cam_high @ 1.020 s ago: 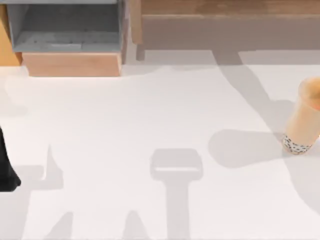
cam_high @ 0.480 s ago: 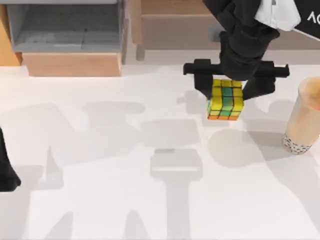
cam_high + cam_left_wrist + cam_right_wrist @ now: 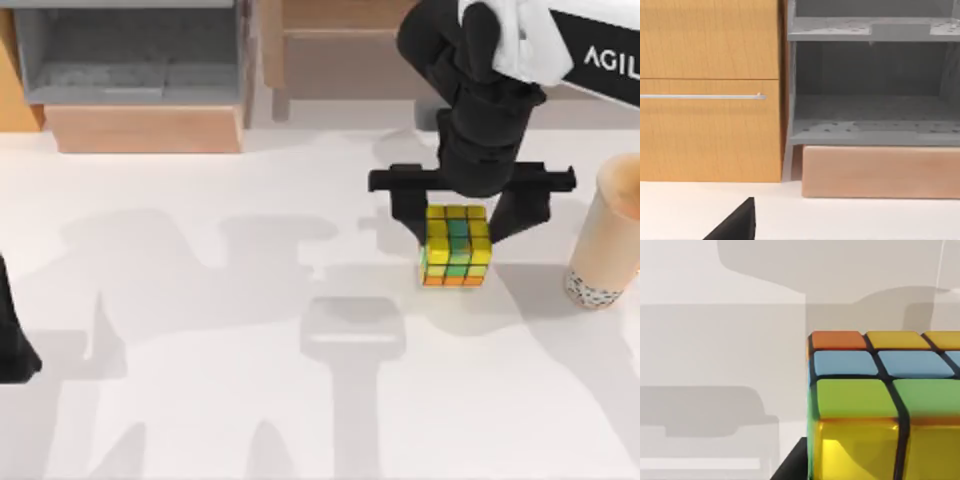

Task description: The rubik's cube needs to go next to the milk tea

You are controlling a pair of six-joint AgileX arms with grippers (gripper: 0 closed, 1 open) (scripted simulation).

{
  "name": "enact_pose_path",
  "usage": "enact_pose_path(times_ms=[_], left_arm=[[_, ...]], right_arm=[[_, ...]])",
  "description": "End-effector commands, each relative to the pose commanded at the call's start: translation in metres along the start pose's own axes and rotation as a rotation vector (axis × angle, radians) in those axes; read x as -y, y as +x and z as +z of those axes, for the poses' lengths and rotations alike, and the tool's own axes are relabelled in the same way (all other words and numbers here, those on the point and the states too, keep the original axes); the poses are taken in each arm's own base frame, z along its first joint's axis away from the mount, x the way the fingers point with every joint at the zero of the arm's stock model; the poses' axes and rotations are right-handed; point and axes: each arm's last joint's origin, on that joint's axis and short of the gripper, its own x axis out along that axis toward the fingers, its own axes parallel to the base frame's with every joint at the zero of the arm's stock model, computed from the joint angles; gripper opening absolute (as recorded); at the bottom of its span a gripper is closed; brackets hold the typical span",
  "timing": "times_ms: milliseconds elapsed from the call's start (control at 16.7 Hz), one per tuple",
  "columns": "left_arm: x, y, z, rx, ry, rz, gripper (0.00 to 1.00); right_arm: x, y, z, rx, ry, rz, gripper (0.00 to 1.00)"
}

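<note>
Top view: right gripper (image 3: 457, 232) reaches in from the upper right, black fingers either side of the rubik's cube (image 3: 456, 247), clamped on it. Cube sits directly under the gripper's crossbar, yellow and green squares up top, orange row along its lower edge. Can't tell if the cube touches the white table (image 3: 200, 400) or hangs just over it. The milk tea (image 3: 607, 240) stands on the gripper's right, near it but apart, a clear gap of table between cup and cube, dark pearls at its base. Left arm (image 3: 12, 335) parked at the far left edge, well apart from the gripper; its fingers can't be told. Grey shelf unit (image 3: 130, 60) and a wooden block (image 3: 145, 128) sit along the back edge.

Left wrist view: wooden cabinet (image 3: 710, 90) with a thin metal handle, the grey shelf unit beside it, the wooden block below that. A black gripper part (image 3: 737, 225) pokes in low; spread can't be told.

Right wrist view: the cube close up against the gripper, orange, yellow, blue, green squares, with a dark finger (image 3: 792, 465) against its side. White table behind.
</note>
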Motion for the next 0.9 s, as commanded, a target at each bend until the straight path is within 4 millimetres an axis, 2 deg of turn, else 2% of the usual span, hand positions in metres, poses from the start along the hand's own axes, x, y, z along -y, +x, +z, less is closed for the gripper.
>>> enact_pose_path(times_ms=[420,660,900], left_arm=[[0.000,0.000,0.000,0.000,0.000,0.000,1.00],[0.000,0.000,0.000,0.000,0.000,0.000,1.00],[0.000,0.000,0.000,0.000,0.000,0.000,1.00]], right_arm=[[-0.023,-0.031,0.020,0.197,-0.046,0.224,0.00],[-0.018,-0.036,0.028,0.238,-0.042,0.252,0.00],[-0.007,-0.030,0.030,0.213,-0.023,0.218,0.00]])
